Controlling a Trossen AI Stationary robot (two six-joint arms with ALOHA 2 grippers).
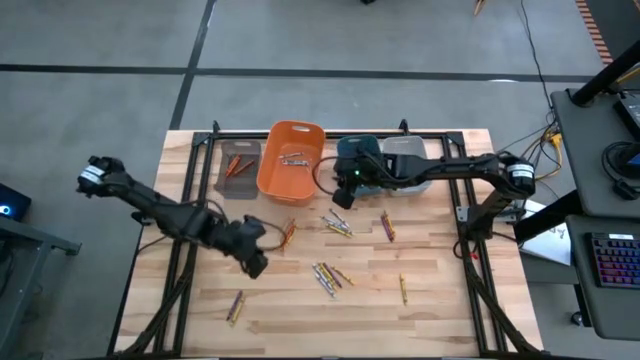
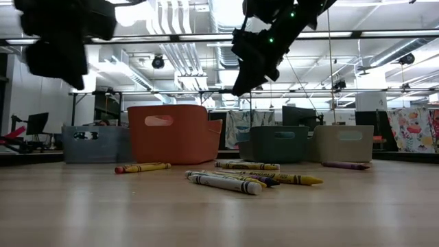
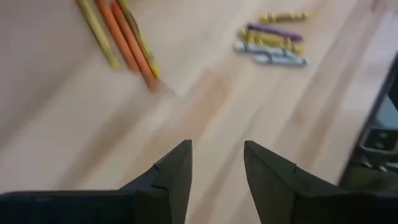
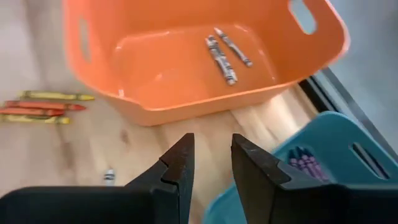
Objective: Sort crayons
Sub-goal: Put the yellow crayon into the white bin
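You see a light wooden desk (image 1: 440,300) with a black frame, standing on a grey floor (image 1: 100,110). Four bins sit in a row along the far edge: a dark grey bin (image 1: 238,168), an orange bin (image 1: 290,158), a teal bin (image 1: 358,152) and a grey bin (image 1: 405,155). The crayons (image 1: 328,275) lie loose in small bunches across the middle of the desk. A few greyish ones lie inside the orange bin, and some purple ones, I think, in the teal bin.

Your left pincer (image 3: 216,163) hangs above bare wood near some orange and yellow crayons, fingers apart, holding nothing. Your right pincer (image 4: 210,160) hangs by the orange and teal bins, also a little open and empty.

Behind the desk, the room has pipes and bright lights on the ceiling (image 2: 185,20).
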